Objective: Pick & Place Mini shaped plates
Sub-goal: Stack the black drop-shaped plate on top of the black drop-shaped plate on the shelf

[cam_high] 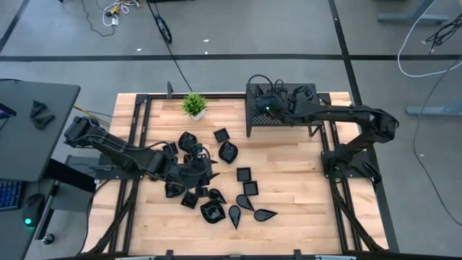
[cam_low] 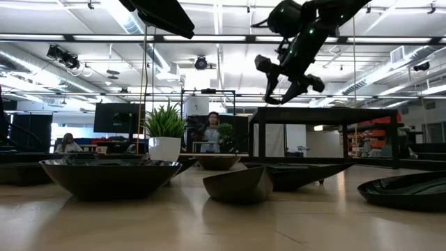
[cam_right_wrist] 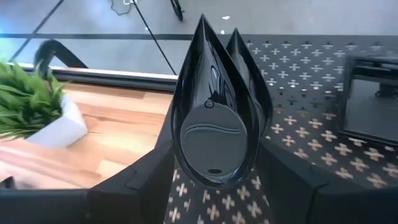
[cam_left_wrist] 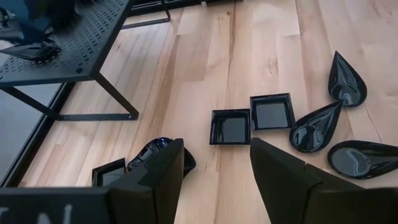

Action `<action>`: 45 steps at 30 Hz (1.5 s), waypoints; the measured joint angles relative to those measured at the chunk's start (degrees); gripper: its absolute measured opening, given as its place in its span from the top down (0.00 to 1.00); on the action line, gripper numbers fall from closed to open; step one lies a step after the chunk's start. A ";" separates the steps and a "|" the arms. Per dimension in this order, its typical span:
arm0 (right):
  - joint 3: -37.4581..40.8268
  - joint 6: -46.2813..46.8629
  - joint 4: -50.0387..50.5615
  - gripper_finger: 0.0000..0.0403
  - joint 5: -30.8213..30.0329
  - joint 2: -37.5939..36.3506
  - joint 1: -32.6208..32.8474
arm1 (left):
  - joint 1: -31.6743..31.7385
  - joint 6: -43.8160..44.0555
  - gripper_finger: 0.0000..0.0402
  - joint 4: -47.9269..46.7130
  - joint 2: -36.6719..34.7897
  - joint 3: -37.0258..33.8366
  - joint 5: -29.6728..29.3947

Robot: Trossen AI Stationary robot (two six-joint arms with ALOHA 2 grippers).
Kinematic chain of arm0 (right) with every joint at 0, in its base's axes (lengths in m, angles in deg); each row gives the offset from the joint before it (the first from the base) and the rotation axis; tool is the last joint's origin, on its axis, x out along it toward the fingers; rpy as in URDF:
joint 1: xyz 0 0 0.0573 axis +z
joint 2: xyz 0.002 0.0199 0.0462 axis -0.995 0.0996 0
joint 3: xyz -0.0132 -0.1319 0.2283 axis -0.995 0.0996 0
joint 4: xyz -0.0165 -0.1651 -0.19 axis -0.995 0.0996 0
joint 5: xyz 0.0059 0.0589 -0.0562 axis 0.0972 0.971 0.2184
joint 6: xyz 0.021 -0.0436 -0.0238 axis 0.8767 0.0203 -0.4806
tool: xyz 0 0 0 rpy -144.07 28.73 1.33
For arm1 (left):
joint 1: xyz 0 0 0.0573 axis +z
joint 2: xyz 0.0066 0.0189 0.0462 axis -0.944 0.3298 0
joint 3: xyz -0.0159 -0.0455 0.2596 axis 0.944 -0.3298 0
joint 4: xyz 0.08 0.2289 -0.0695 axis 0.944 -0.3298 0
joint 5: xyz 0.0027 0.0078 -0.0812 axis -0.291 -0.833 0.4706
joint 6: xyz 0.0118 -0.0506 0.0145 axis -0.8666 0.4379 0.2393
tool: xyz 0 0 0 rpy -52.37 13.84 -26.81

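Observation:
Several glossy black mini plates [cam_high: 216, 195], square and teardrop, lie scattered on the wooden table. My right gripper [cam_right_wrist: 216, 171] is over the black perforated rack [cam_right_wrist: 298, 81] at the table's far side, shut on a teardrop plate [cam_right_wrist: 214, 118]. A second tip shows right behind that plate. In the low view my right gripper [cam_low: 284, 82] hangs above the rack top [cam_low: 327, 111]. My left gripper [cam_left_wrist: 214, 180] stands open above the plate cluster [cam_high: 206, 172], nothing between its fingers. My right gripper pinches the teardrop plate between its two fingers, by the two side rims at its wide round end [cam_right_wrist: 186, 162]. The fingers slant down toward the rack from the table's right. The plate stands on edge, broad face to the wrist, tip [cam_right_wrist: 203, 25] pointing away, lifted clear.
A small green potted plant [cam_high: 193, 105] stands left of the rack at the far edge. A dark square plate [cam_right_wrist: 373, 106] lies on the rack top. Two square plates [cam_left_wrist: 252, 119] and teardrop plates [cam_left_wrist: 317, 124] lie ahead of my left gripper. Bare wood [cam_high: 303, 180] shows at the right.

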 joint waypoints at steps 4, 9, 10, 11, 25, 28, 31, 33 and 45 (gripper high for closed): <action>0.04 -1.43 -2.06 0.45 0.49 1.75 -1.60 | 0.22 -0.04 0.52 0.04 0.00 0.02 0.02; 0.04 -2.12 -2.10 0.45 0.46 2.21 -2.94 | 0.66 -0.10 0.52 0.09 0.00 0.02 0.01; 0.04 -2.52 -2.25 0.45 0.46 2.21 -3.11 | 0.81 -0.11 0.52 0.12 0.00 0.02 0.01; 0.04 -2.78 -2.30 0.45 0.47 2.21 -3.25 | 0.92 -0.11 0.52 0.13 0.00 0.02 0.02; 0.04 -3.64 -1.93 0.45 1.05 2.21 -3.77 | 1.14 0.04 0.52 0.15 0.00 0.02 0.04; 0.04 -3.80 -1.90 0.45 1.07 2.21 -3.77 | 1.14 0.04 0.52 0.15 0.00 0.02 0.04; 0.04 -4.00 -1.91 0.45 1.07 2.21 -3.77 | 1.14 0.04 0.52 0.15 0.00 0.02 0.04; 0.04 -4.03 -1.91 0.45 1.05 2.21 -3.77 | 1.14 0.04 0.52 0.15 0.00 0.02 0.04; 0.04 -3.88 -1.88 0.45 1.05 2.21 -3.77 | 1.14 0.04 0.52 0.15 0.00 0.02 0.06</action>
